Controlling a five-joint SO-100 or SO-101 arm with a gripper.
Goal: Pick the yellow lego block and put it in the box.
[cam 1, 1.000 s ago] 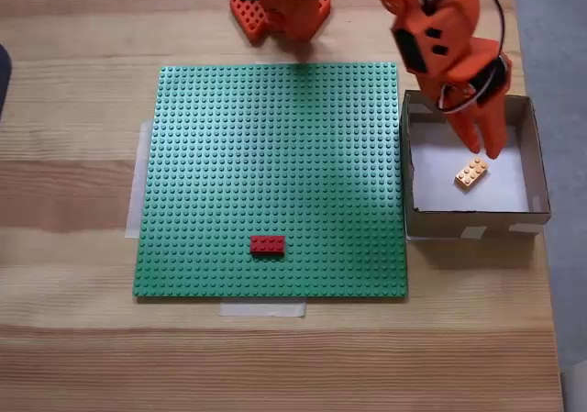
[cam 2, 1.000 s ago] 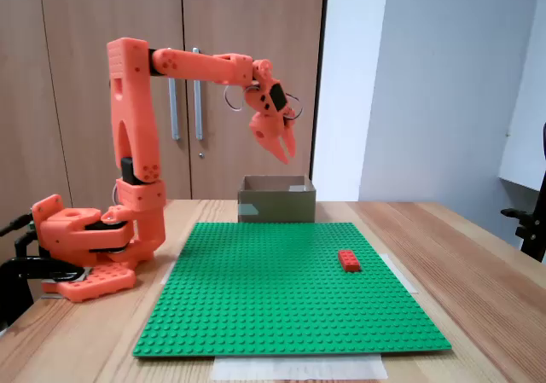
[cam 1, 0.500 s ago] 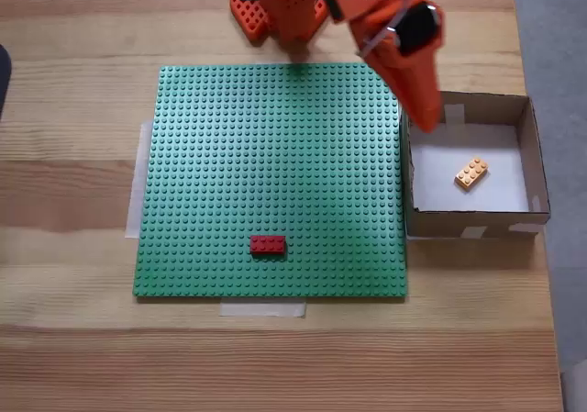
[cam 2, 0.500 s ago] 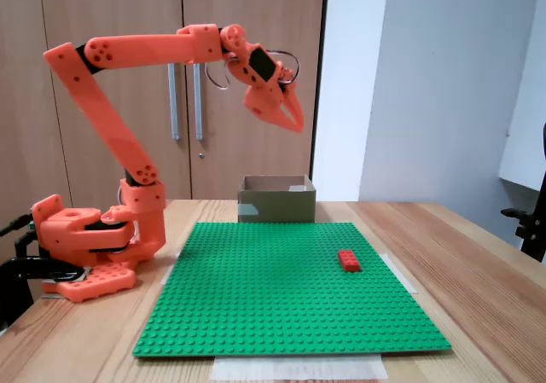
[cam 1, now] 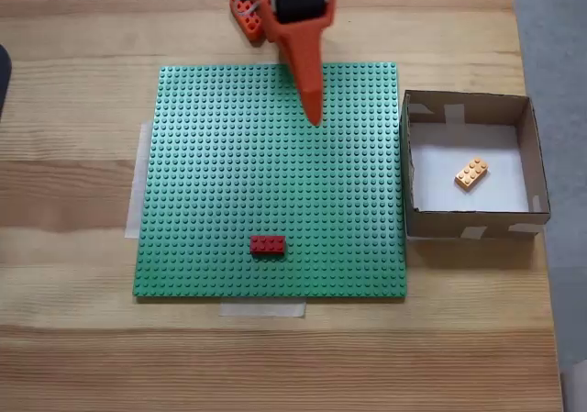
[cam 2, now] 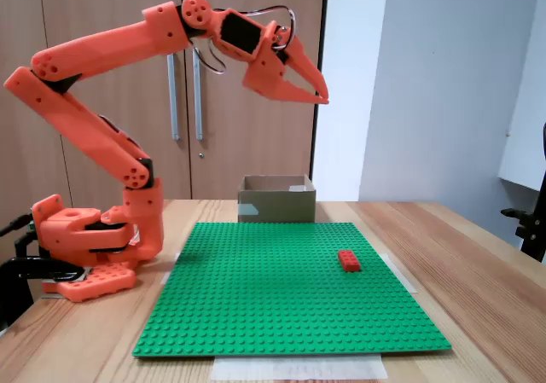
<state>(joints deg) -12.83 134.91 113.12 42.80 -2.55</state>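
1. Nearest, a strip of pale tape (cam 1: 262, 308) lies on the wooden table (cam 1: 73, 339) at the near edge of the green baseplate (cam 1: 229, 173).
2. On the baseplate's near part sits a red lego brick (cam 1: 268, 244).
3. To the right in the top-down fixed view, the box (cam 1: 541, 169) touches the baseplate's right edge; the yellow lego block (cam 1: 470, 172) lies tilted on its white floor.
4. Farther back, the orange pincer (cam 2: 323, 95) hangs high above the baseplate, empty, its fingers meeting at the tips.
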